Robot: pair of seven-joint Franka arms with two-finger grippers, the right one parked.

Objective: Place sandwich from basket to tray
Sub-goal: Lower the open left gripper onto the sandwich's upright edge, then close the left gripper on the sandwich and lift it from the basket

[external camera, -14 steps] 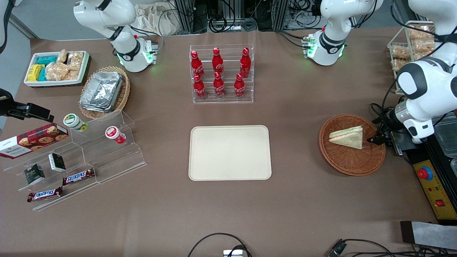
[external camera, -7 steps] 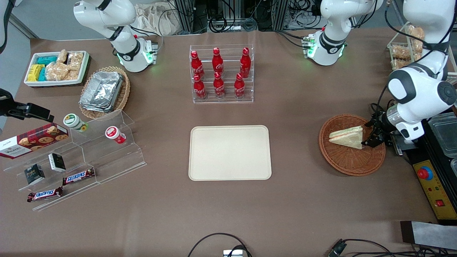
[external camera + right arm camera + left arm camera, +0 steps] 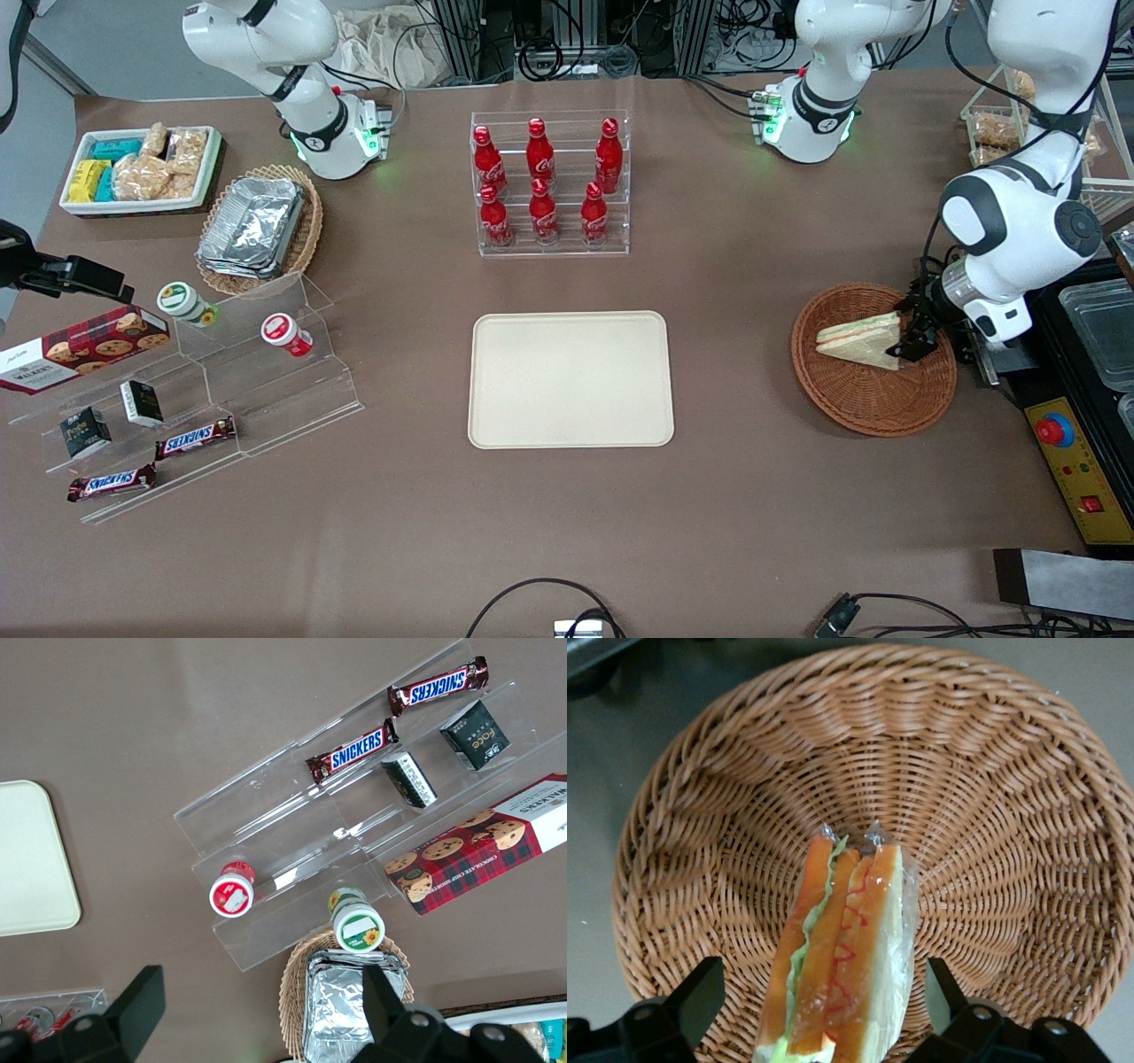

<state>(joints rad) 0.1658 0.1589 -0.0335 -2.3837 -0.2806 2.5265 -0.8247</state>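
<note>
The table (image 3: 753,496) is brown, and the arm (image 3: 1019,221) at the working end has swung in toward the basket since a second ago: its elbow now stands nearer the table's middle, and its wrist has come in over the basket's rim.

The tray (image 3: 570,379) lies bare at mid-table, unchanged, well apart from the basket.

A clear rack (image 3: 551,184) holds six red bottles (image 3: 542,211) in two rows, farther from the front camera than the tray. Toward the parked arm's end, a clear stepped stand (image 3: 221,390) carries two small tubs (image 3: 285,334), two dark little boxes, a cookie box (image 3: 81,348) and two Snickers bars (image 3: 195,437). A white bin (image 3: 142,170) there holds bagged snacks, and a tan oval basket (image 3: 306,235) holds foil containers (image 3: 251,224).

The basket (image 3: 873,399) holds the sandwich (image 3: 859,341), which has not moved.

The gripper (image 3: 911,341) has closed in from the basket's rim to the sandwich's broad end. In the left wrist view its fingers (image 3: 678,1010) stand spread, one on each side of the sandwich (image 3: 837,966), not gripping it.
</note>
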